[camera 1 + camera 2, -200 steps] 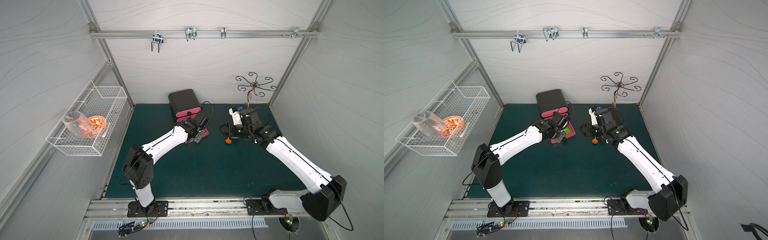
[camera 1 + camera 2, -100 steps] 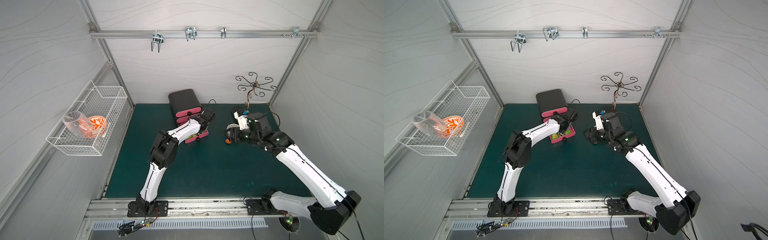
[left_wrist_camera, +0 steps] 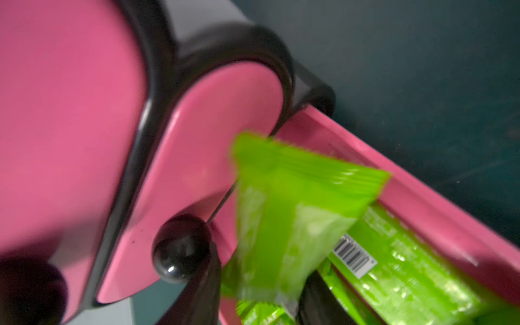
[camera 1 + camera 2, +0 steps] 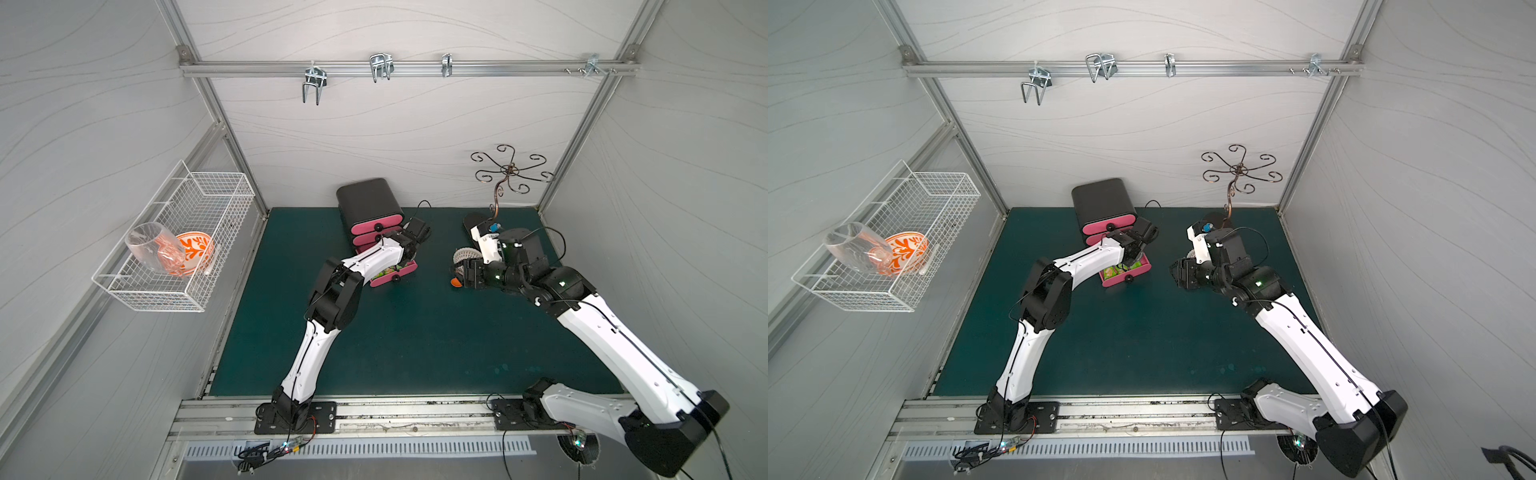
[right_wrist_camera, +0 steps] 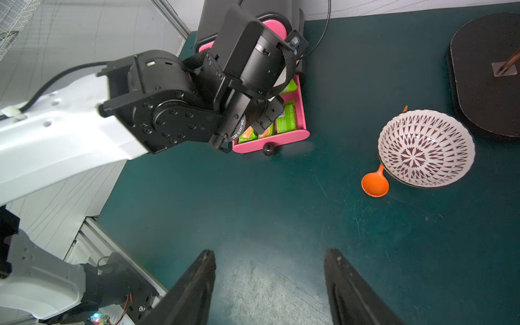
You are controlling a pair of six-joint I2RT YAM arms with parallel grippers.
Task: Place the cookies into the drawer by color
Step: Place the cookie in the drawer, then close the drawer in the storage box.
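The black drawer unit has pink drawer fronts, and its bottom drawer is pulled out. Several green cookies lie inside it. My left gripper hangs over that drawer with its jaws apart. A green cookie packet is between the fingers, blurred by motion while the packets under it look sharper. My right gripper is open and empty above the green mat, to the right of the drawer. No white or black cookies show.
A patterned bowl with an orange spoon beside it stands on the mat near the right gripper. The black base of a metal hook stand is behind it. A wire basket hangs on the left wall.
The left arm has raised its elbow and brought its gripper over the open drawer. Its jaws have widened around the green packet. The right arm has shifted slightly to the right.
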